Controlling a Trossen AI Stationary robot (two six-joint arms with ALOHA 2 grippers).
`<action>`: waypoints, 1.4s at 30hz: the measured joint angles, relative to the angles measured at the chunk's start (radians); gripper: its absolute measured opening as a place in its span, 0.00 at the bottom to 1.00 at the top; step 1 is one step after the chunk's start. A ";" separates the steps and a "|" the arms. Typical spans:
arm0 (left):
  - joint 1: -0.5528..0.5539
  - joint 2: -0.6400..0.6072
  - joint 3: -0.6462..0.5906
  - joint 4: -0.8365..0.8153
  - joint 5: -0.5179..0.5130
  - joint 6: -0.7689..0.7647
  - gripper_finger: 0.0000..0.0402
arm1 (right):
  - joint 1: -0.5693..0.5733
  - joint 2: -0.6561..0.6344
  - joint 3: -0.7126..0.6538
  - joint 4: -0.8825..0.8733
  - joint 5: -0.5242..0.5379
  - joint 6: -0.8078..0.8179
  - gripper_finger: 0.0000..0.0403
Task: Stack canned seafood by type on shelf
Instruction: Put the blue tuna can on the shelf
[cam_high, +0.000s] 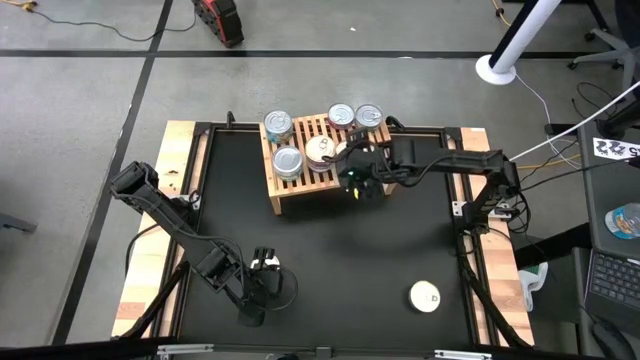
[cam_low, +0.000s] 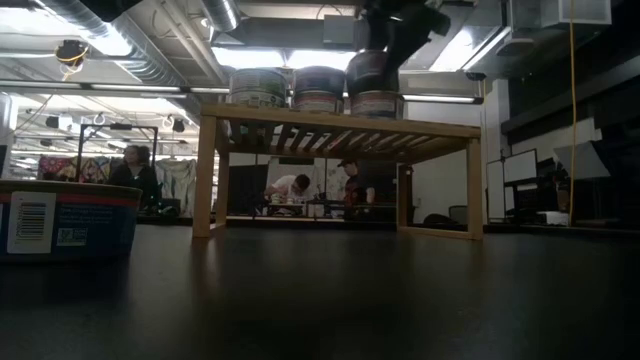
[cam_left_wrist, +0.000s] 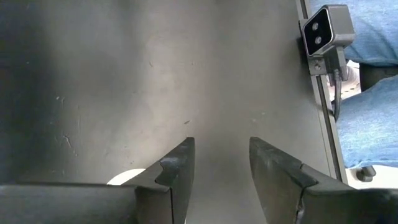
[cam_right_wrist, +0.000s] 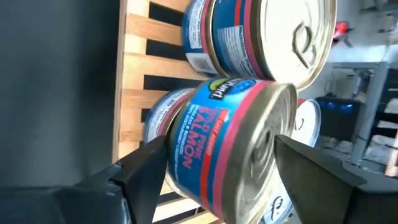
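Note:
The light-wood shelf (cam_high: 300, 190) stands at the table's far middle, with several silver- and white-lidded cans (cam_high: 288, 161) on its slats. My right gripper (cam_high: 357, 178) hangs over the shelf's right part, shut on a blue-and-red salmon can (cam_right_wrist: 230, 143). In the low view this can (cam_low: 372, 70) shows right over another can (cam_low: 377, 103); whether they touch I cannot tell. My left gripper (cam_high: 262, 280) waits open above the black table near the near-left corner, beside a white-lidded can (cam_left_wrist: 124, 179). Another white-lidded can (cam_high: 425, 296) lies flat at the near right. My right gripper pinches the salmon can's lid and base between its two fingers, one at each end. The fingers slant down from the table's right side. The can sits slightly tilted in the hold, its silver lid facing up.
A blue-labelled can (cam_low: 65, 220) stands close to the low camera at the left. Wooden side rails (cam_high: 180, 180) line the table's left and right. The low camera (cam_left_wrist: 323, 34) sits on the near rail, with a person's jeans (cam_left_wrist: 373, 112) behind it.

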 joint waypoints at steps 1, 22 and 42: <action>0.000 0.000 0.000 0.000 0.000 0.000 0.37 | -0.001 0.000 0.004 -0.007 -0.005 0.009 0.72; -0.018 0.000 0.000 0.000 0.006 -0.028 0.37 | 0.039 -0.002 0.085 -0.133 -0.006 0.230 0.72; -0.145 0.119 0.000 -0.049 -0.044 -0.056 0.36 | 0.294 0.012 0.048 0.070 -0.364 0.659 0.72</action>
